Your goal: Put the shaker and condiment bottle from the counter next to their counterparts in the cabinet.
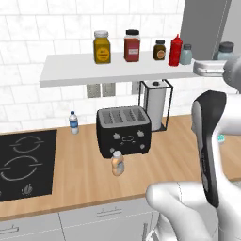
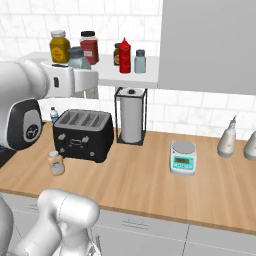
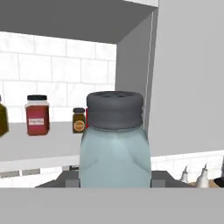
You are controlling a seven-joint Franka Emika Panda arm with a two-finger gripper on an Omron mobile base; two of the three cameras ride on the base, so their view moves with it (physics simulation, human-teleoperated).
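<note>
Though upright, shaker (image 3: 114,142) between jaws (clamped).

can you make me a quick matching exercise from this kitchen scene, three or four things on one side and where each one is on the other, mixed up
Things:
1. shaker
2. condiment bottle
3. red squeeze bottle
4. paper towel roll

Places:
A. on the shelf beside a small pale shaker
B. held in the gripper, up near the shelf
C. in a black wire stand right of the toaster
D. on the counter in front of the toaster

Pairs: 1-B, 2-D, 3-A, 4-C

Two rear flanks; hand close-up
</note>
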